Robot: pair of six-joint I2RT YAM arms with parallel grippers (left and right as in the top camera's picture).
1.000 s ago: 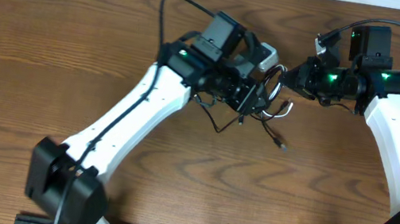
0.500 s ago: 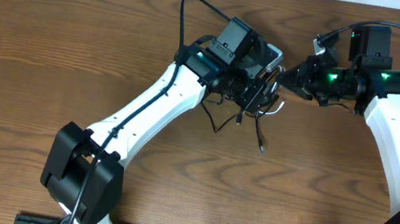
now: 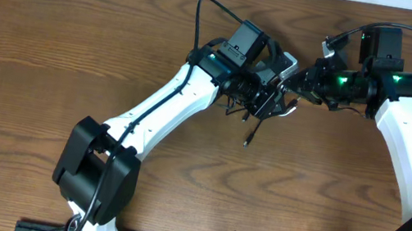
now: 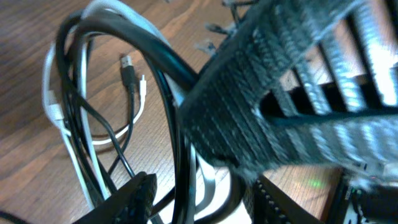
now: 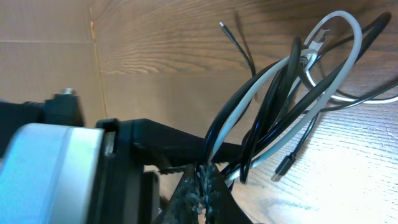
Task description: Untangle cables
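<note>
The cables (image 3: 277,107) are a tangle of white and black cords held between the two grippers at the table's far middle. One black plug end (image 3: 247,141) trails toward the front. My right gripper (image 3: 293,78) is shut on the bundle; in the right wrist view its fingers (image 5: 203,182) pinch the white loop (image 5: 348,37) and black cords (image 5: 244,57). My left gripper (image 3: 265,100) sits right against the bundle. In the left wrist view its fingers (image 4: 199,202) are apart, with black cords (image 4: 177,124) and the white cord (image 4: 57,112) passing between them.
The wooden table (image 3: 48,66) lies under both arms. The right gripper's grey ribbed finger (image 4: 280,93) fills the upper right of the left wrist view. A thicker black arm wire (image 3: 206,8) arcs above the left wrist. A cardboard wall (image 5: 43,37) stands at the left.
My left arm has moved right and toward the back, closing in on the right gripper. The cable bundle has bunched up, and its trailing black end has slid left. The right arm has stayed still.
</note>
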